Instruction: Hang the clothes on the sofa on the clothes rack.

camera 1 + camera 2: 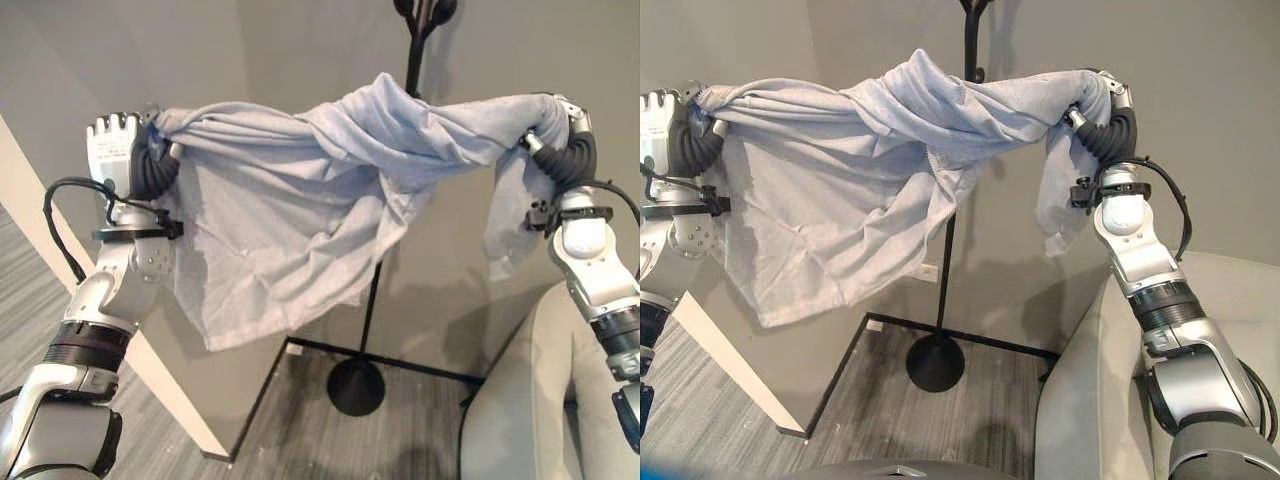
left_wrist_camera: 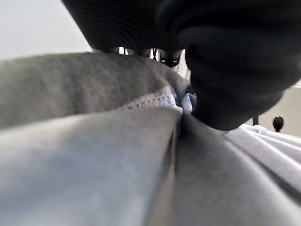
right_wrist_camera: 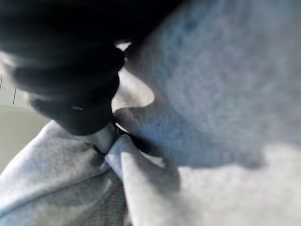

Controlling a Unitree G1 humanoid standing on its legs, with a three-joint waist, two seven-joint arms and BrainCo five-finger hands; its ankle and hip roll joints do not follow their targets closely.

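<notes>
Left hand (image 1: 112,148) up high on the left, fingers closed into one bunched end of the shirt (image 1: 300,190), and the left wrist view backs that up: cloth pinched tight against the dark cover. Over on the right, the right hand (image 1: 1110,105) has the other end gathered up, fabric wrapped over the fingers and gripped. Between the two, the pale grey shirt is stretched out like a rope, its body sagging down on the left side and a sleeve dangling at the right. Just behind its middle stands the rack (image 1: 412,60), a black pole on a round base with hooks up top. So it looks lifted and carried over, but not yet hooked; draping it on a hook and letting go remain. The count: one shirt, one rack, and one sofa (image 1: 1090,400) near right.
</notes>
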